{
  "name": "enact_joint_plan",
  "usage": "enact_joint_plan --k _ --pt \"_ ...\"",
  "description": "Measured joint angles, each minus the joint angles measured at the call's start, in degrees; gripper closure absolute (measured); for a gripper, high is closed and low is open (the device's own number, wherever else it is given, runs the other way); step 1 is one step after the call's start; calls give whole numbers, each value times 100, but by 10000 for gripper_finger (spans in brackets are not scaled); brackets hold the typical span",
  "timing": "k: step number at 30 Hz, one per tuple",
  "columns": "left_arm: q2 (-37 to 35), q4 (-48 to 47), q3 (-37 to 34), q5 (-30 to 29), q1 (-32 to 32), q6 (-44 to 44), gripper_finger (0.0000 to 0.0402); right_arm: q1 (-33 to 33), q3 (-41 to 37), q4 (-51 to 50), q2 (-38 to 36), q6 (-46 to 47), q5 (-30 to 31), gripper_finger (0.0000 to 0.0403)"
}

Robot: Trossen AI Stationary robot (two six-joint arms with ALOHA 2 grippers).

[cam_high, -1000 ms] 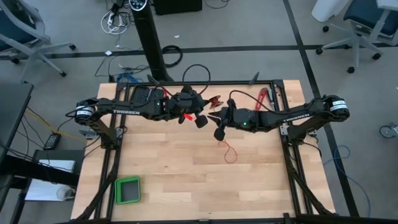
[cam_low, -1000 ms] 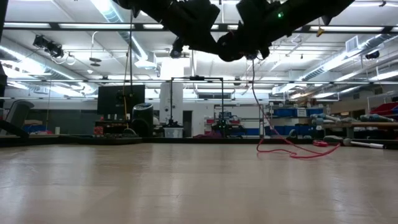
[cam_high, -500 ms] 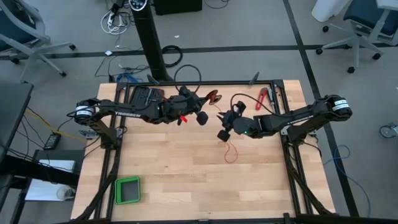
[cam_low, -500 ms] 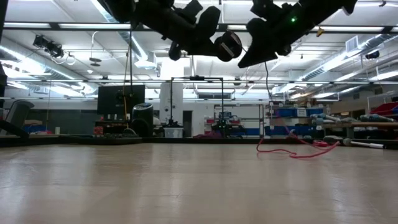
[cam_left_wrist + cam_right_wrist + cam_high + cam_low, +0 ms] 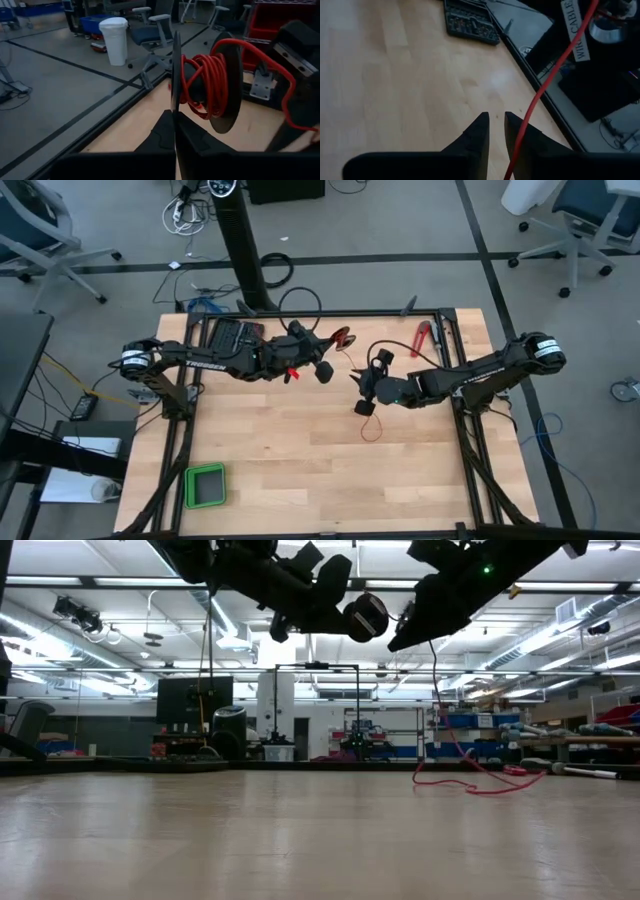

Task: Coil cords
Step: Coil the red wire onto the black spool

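Note:
A thin red cord is partly wound on a small dark spool point(image 5: 210, 85), which also shows in the high view point(image 5: 342, 335) near the table's far edge. My left gripper point(image 5: 175, 117) is shut on the spool, up in the air. The cord's free length point(image 5: 540, 95) runs past my right gripper point(image 5: 496, 127), hangs down point(image 5: 436, 700), and ends in loose loops on the table point(image 5: 372, 425). My right gripper point(image 5: 363, 404) hovers to the right of the spool; its fingers stand a narrow gap apart with nothing between them. My left gripper pinches the edge of one thin flange of the spool point(image 5: 175, 100) between its two fingers. The spool is lifted clear of the table, with its flanges standing on edge. My right gripper has the cord running along the outer side of one finger point(image 5: 520, 142), not between the fingers. Below it the cord hangs slack to the table.
A black bit case point(image 5: 235, 335) lies at the far left of the table and a red-handled tool point(image 5: 422, 338) at the far right. A green tray point(image 5: 205, 485) sits near the front left corner. The wooden top between them is bare but for the loops of red cord.
My right gripper has drawn away from the spool, toward the table's right and near edges, and the hanging cord has gone with it. My left gripper has turned, so that the spool's round flange now faces the low view.

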Motion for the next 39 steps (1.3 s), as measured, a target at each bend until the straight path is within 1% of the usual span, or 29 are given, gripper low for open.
enact_joint_plan --k 3,8,12,14,17,22,25,31,35,39 --pt "0 -6 0 156 0 61 401 -12 0 -171 0 152 61 345" --pt "0 -4 0 198 -15 202 401 -131 -2 -679 0 735 247 345" --pt "0 -5 0 241 -35 331 401 -167 -2 -766 -4 765 247 345" --pt "0 18 0 259 -63 423 401 -221 -2 -782 -4 587 249 341" --pt "0 26 0 273 -108 448 401 -315 -2 -712 -4 531 217 323" --pt "0 14 0 270 -114 448 401 -483 -2 -563 -4 576 -143 269" --pt "0 1 0 268 -114 453 401 -477 -2 -581 -7 439 -155 249" --pt "0 -108 0 172 -114 597 401 -258 -4 -727 -161 302 -175 252" --pt "0 -154 0 170 -114 597 401 -132 -4 -1030 -383 512 -234 256" --pt "0 -144 0 172 -114 597 401 -120 -4 -1028 -487 850 -608 256"
